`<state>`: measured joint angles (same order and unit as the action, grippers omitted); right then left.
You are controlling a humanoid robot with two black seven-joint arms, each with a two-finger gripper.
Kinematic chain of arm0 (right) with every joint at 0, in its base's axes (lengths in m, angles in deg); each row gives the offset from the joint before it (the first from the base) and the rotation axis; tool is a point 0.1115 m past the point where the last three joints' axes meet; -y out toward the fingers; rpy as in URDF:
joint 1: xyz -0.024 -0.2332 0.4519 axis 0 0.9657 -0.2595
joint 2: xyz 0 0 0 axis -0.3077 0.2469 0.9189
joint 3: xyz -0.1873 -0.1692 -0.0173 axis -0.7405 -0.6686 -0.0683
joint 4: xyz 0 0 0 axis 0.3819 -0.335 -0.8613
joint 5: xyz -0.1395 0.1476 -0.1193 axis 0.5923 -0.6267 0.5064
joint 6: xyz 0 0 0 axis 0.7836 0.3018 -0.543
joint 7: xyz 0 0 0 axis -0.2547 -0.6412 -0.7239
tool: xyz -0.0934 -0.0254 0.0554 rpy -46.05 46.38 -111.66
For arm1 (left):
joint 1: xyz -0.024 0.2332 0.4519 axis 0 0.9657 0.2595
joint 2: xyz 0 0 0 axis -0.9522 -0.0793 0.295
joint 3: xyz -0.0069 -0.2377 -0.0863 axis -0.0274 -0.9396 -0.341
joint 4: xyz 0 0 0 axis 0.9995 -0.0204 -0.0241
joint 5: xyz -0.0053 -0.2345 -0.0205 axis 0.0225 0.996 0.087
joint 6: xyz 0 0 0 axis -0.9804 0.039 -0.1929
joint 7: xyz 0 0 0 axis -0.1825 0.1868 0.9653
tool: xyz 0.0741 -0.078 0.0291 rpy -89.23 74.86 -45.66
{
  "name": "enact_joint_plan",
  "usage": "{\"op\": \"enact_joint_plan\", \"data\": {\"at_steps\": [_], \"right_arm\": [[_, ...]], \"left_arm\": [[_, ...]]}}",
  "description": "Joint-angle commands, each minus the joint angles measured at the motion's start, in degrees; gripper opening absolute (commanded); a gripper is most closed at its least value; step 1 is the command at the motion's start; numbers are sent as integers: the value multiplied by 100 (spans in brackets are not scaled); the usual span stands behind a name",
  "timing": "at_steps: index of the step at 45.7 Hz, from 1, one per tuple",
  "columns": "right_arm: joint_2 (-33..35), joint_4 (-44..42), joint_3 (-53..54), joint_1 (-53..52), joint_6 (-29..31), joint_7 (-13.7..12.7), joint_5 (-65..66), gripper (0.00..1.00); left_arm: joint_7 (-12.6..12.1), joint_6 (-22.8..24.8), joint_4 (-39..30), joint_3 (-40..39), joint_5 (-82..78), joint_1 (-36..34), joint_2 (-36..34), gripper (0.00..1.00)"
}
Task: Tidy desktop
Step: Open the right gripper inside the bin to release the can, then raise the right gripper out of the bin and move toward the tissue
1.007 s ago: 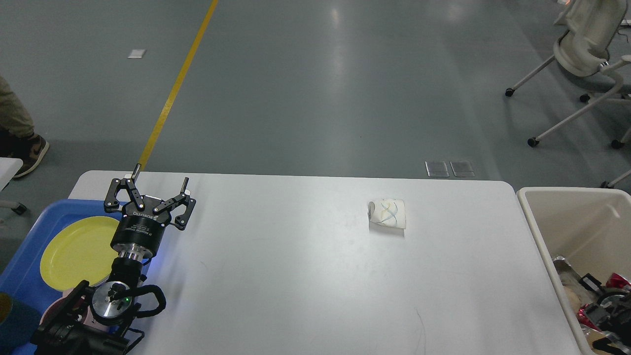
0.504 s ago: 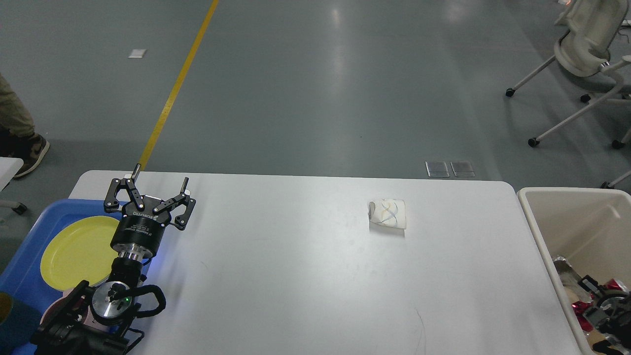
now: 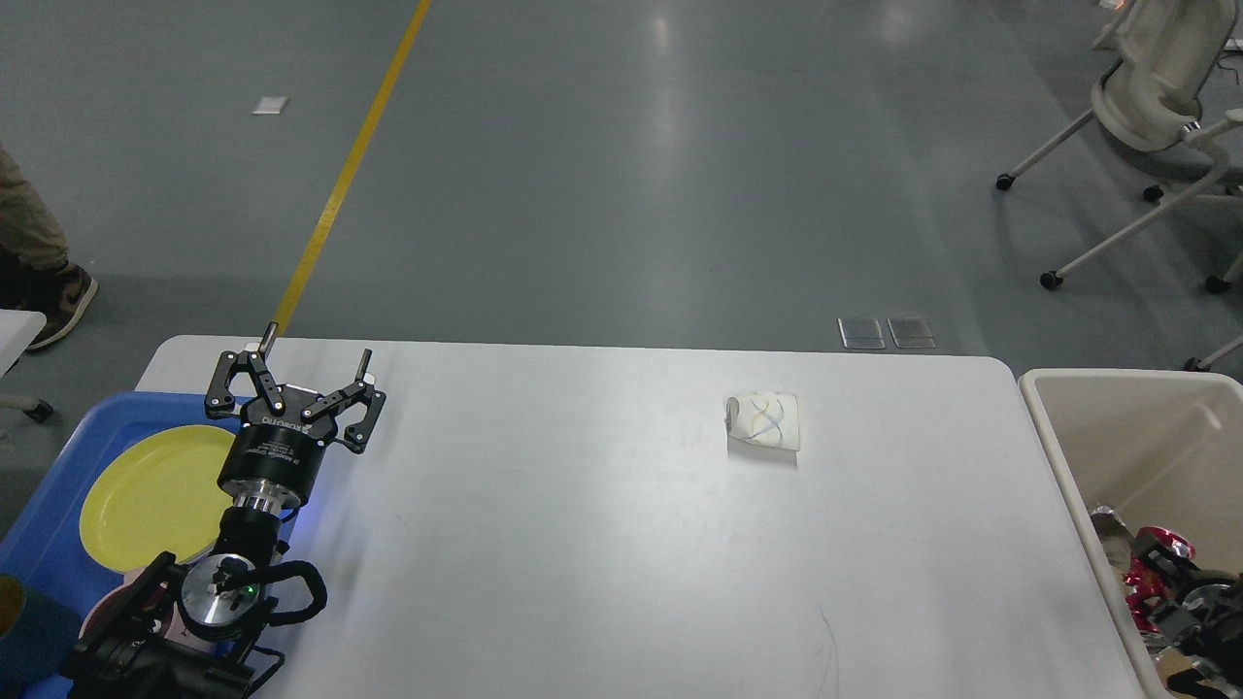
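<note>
The white desktop (image 3: 602, 544) holds one loose item, a crumpled white paper napkin with blue marks (image 3: 764, 420), lying right of centre toward the far edge. My left gripper (image 3: 319, 345) hovers open over the desktop's far-left corner, beside the blue tray, with nothing between its fingers. It is far from the napkin. My right gripper (image 3: 1160, 582) is a dark shape low inside the beige bin at the right. It sits among shiny red wrappers (image 3: 1156, 542), and its fingers cannot be told apart.
A blue tray (image 3: 58, 544) at the left edge carries a yellow plate (image 3: 155, 495). The beige bin (image 3: 1068, 437) stands against the desktop's right edge with trash at its bottom. Office chairs (image 3: 1146, 107) stand on the floor at the far right.
The right arm has shifted inside the bin, and the red wrapper there now lies further left. The left arm and the napkin have not moved.
</note>
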<state>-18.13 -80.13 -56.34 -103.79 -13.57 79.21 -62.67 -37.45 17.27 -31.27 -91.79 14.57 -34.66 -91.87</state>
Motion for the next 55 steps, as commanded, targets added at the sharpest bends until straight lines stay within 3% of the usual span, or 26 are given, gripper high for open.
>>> {"op": "enact_joint_plan", "data": {"at_steps": [1, 14, 28, 40, 49, 55], "right_arm": [[23, 9, 9, -46, -1, 0, 0, 100], [269, 474, -263, -836, 210, -53, 167, 100], [1263, 3487, -1765, -4034, 1510, -62, 958, 100], [815, 5686, -3383, -7541, 3267, -70, 940, 100], [-143, 6284, -3744, -9273, 5226, -70, 940, 100], [-574, 6538, -3622, -10143, 6141, -62, 914, 100]], "left_arm": [[0, 0, 0, 0, 0, 0, 0, 96], [0, 0, 0, 0, 0, 0, 0, 96], [0, 0, 0, 0, 0, 0, 0, 96], [0, 0, 0, 0, 0, 0, 0, 96], [0, 0, 0, 0, 0, 0, 0, 96], [0, 0, 0, 0, 0, 0, 0, 96]]}}
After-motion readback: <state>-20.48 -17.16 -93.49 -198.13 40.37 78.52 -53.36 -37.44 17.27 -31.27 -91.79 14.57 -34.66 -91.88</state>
